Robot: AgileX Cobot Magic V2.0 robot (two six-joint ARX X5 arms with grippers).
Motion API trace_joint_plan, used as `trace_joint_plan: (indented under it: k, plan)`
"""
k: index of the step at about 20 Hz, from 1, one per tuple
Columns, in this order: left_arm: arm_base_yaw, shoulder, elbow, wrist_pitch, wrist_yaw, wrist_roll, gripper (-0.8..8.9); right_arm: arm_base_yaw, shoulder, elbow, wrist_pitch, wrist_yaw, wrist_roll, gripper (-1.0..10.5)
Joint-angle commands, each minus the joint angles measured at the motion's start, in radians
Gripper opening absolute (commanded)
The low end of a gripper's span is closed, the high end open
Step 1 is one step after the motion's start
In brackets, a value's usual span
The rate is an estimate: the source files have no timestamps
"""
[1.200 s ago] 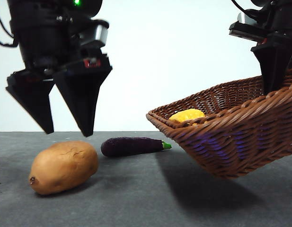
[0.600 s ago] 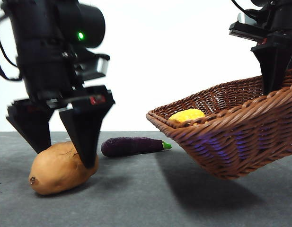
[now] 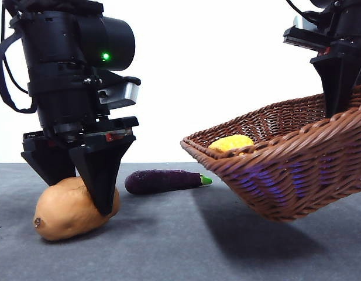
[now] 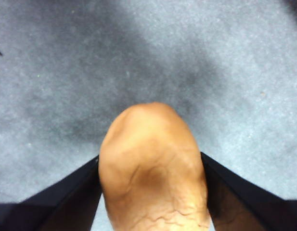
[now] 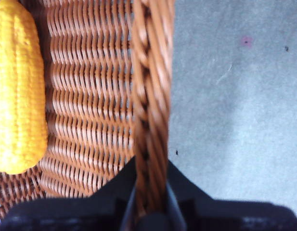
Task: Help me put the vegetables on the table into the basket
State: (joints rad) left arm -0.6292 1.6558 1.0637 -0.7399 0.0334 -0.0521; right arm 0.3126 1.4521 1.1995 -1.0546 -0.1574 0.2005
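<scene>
**Left gripper clamps the potato, right holds the basket tilted**

Left gripper [image 3: 81, 190] is down at the table [image 3: 168, 246], jaws pressed against both sides of the potato [image 3: 66, 208]. Just beyond it lies the eggplant [image 3: 162, 181], untouched. Over on the right, the right gripper [image 5: 150, 204] is pinched on the rim of the basket [image 3: 291, 170], which hangs tipped, with the yellow chunk [image 3: 230, 143] inside it.

Black left gripper [image 3: 75, 187], wedge jaws, green light, possibly red label
</scene>
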Motion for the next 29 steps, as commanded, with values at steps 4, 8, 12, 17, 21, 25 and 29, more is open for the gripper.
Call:
trace_joint_plan:
  k: [4,8,12,17,21,25,29]
  plan:
    - [0.002,-0.106,-0.007,-0.004,0.140,-0.072,-0.09,0.002,-0.002,-0.004,0.006,-0.010,-0.004,-0.1]
    - [-0.041,-0.218,-0.007,0.086,0.336,-0.192,-0.08,0.002,-0.002,-0.003,0.006,-0.010,0.000,-0.1]
    - [-0.165,-0.268,-0.007,0.230,0.341,-0.264,-0.08,0.012,-0.002,-0.003,0.006,-0.012,0.009,-0.1]
    - [-0.313,-0.255,-0.007,0.329,0.293,-0.281,-0.08,0.067,-0.002,-0.004,0.015,-0.019,0.032,-0.1]
    - [-0.362,-0.246,-0.007,0.311,0.234,-0.241,-0.08,0.115,-0.002,-0.003,0.014,-0.023,0.050,-0.1]
    - [-0.363,-0.223,-0.007,0.242,0.224,-0.205,0.05,0.146,-0.002,-0.003,0.015,-0.026,0.062,-0.1]
    - [-0.369,-0.198,-0.007,0.243,0.228,-0.205,4.55,0.153,-0.002,-0.004,0.014,-0.033,0.069,-0.1]
